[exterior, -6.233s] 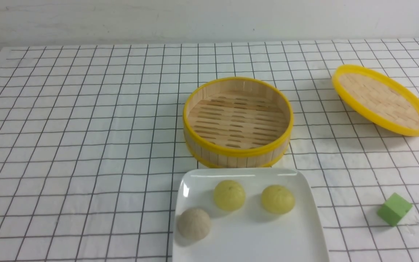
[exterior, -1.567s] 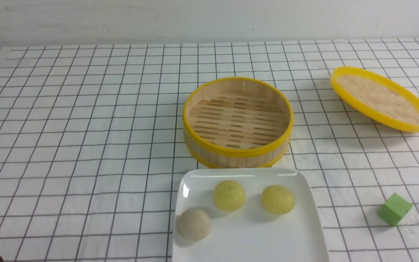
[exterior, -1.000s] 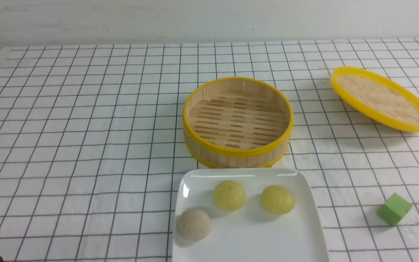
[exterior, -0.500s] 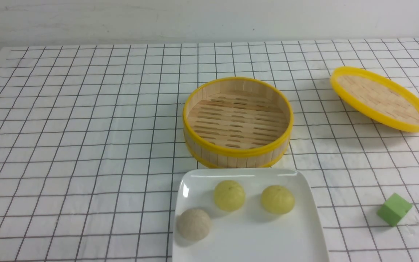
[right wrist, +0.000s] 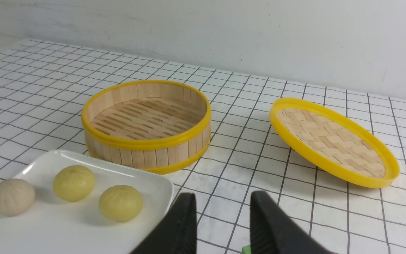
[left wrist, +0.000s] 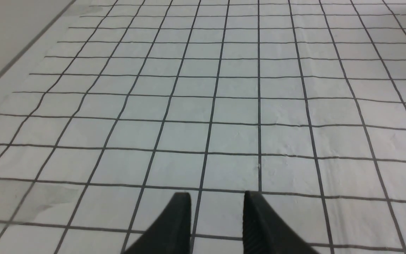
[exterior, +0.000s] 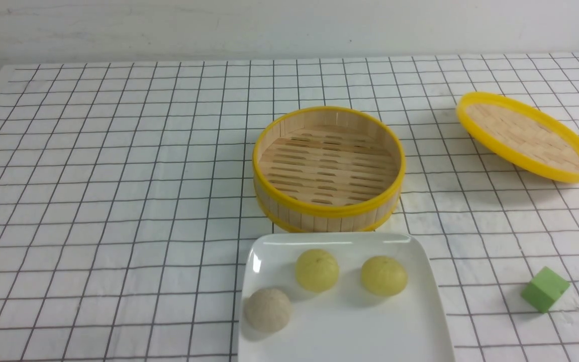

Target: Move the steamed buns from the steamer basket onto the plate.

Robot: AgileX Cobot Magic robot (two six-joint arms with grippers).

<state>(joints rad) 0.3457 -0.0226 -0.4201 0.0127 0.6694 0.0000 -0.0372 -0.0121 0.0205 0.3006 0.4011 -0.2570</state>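
The white grid-lined desk [exterior: 118,176] carries a glossy white rounded-square plate [exterior: 350,337] just in front of the round bamboo steamer basket [exterior: 329,210], whose slatted floor is fully exposed. Two pale yellow pleated steamed buns [exterior: 317,270] and one greyish-beige steamed bun [exterior: 268,309] sit on the plate. The left end effector [left wrist: 217,201] and the right end effector [right wrist: 223,204] both stand spread, gripping nothing.

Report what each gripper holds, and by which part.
Nothing is held. The left gripper and the right gripper both stand open and empty; the three steamed buns lie on the plate.
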